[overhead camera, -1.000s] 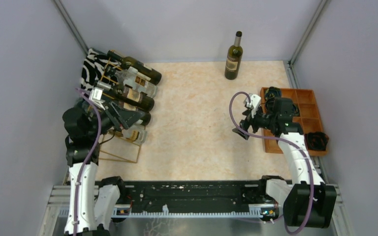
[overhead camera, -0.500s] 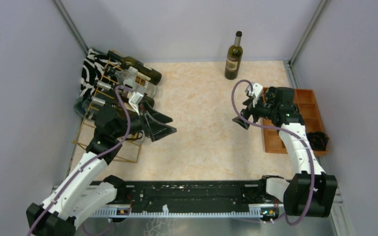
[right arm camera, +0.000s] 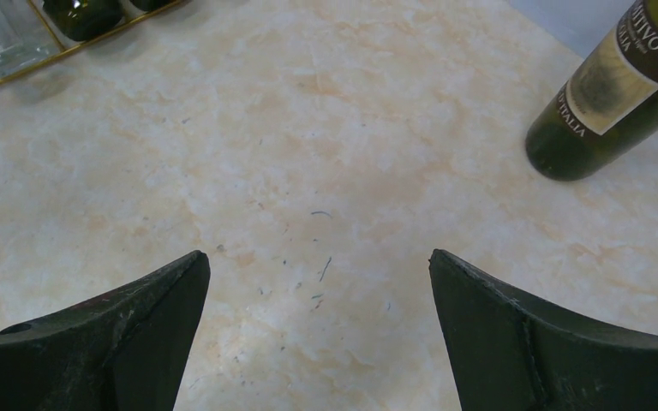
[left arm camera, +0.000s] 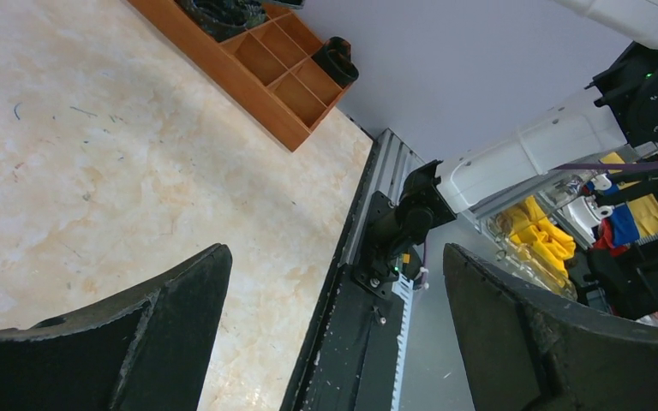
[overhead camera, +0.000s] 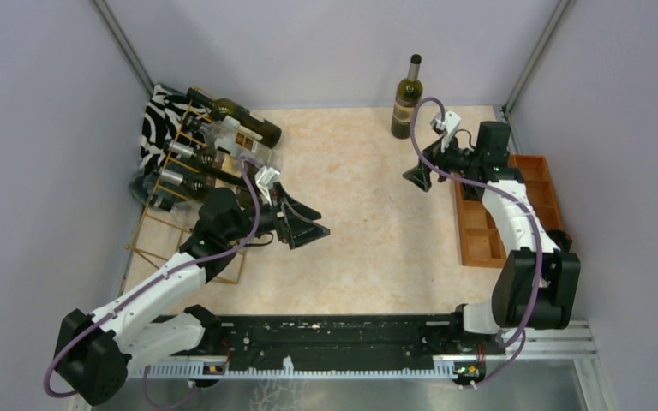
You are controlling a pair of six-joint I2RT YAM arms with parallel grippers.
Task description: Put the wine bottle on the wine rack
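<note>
Right gripper point(overhead camera: 417, 178) has swung toward the upright green-glass wine bottle point(overhead camera: 407, 98), left gripper point(overhead camera: 308, 224) off the gold-wire wine rack point(overhead camera: 147, 218); both jaws gape empty

1 wine bottle point(overhead camera: 407, 107) stands upright at the far edge of the beige table point(overhead camera: 360, 248), dark green with a pale label, apart from everything else. At the left, the wine rack point(overhead camera: 184, 184) - thin gold wire, slanted - carries several bottles point(overhead camera: 238, 122) lying on their sides, with a zebra-striped cloth point(overhead camera: 156, 120) behind it. The 2 arms reach in from the near edge. The left gripper point(overhead camera: 308, 224) hangs over bare table just right of the rack, jaws spread, holding nothing. The right gripper point(overhead camera: 418, 177) is near the standing bottle, on its near side, not touching it - also open-jawed and unladen. An orange-brown wooden tray point(overhead camera: 480, 244) lies along the right side.
</note>
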